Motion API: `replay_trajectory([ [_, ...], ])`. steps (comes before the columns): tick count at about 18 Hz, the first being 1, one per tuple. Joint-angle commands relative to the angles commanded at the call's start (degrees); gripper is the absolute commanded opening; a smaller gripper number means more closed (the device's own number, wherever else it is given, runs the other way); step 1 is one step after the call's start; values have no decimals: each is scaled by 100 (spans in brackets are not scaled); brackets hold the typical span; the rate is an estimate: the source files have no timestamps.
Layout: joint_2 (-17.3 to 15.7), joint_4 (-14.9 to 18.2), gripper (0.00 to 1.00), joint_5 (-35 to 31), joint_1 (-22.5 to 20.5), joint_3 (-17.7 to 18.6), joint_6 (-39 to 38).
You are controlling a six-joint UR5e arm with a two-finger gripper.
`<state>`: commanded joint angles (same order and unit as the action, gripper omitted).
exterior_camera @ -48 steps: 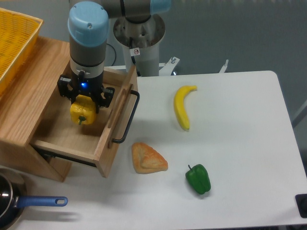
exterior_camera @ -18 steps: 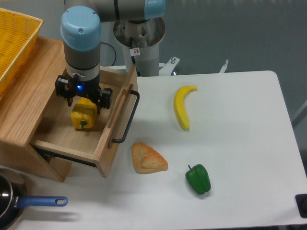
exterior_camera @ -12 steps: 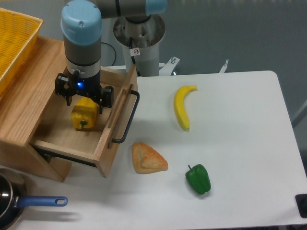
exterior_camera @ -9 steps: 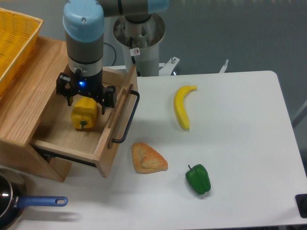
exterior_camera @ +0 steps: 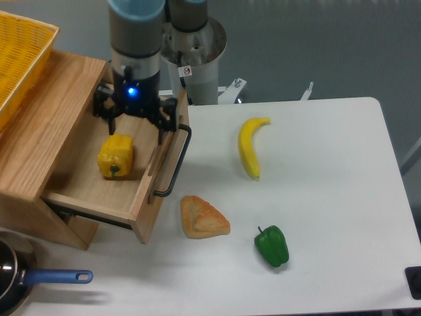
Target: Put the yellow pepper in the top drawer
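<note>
The yellow pepper lies on the floor of the open top drawer, small green stem toward the front. The drawer is a light-wood box pulled out of the cabinet, with a black bar handle on its front. My gripper hangs above the drawer's back right part, up and to the right of the pepper and apart from it. Its fingers are spread open with nothing between them.
A yellow mesh basket sits on the cabinet top at the far left. On the white table lie a banana, a piece of bread and a green pepper. A pan with a blue handle is at the bottom left.
The gripper lowered the pepper onto the drawer floor, opened, and has risen and moved right. The pepper stays in the drawer.
</note>
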<state>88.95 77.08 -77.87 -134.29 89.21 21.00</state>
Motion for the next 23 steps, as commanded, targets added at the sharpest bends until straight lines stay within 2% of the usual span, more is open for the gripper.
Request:
replay_trajectory([
  [6,-71,-18,100,-70,-343,158,491],
  [11,-9,9,100,-640,-782,289,1738],
  [12,17,44,100,-876,-1070,377,2741],
  [17,193,369,100,-870,-2012,378,5270],
  [19,429,378,100,-870,-2224,317,5738],
  [23,930,317,100,-896,-2426,185,6107],
])
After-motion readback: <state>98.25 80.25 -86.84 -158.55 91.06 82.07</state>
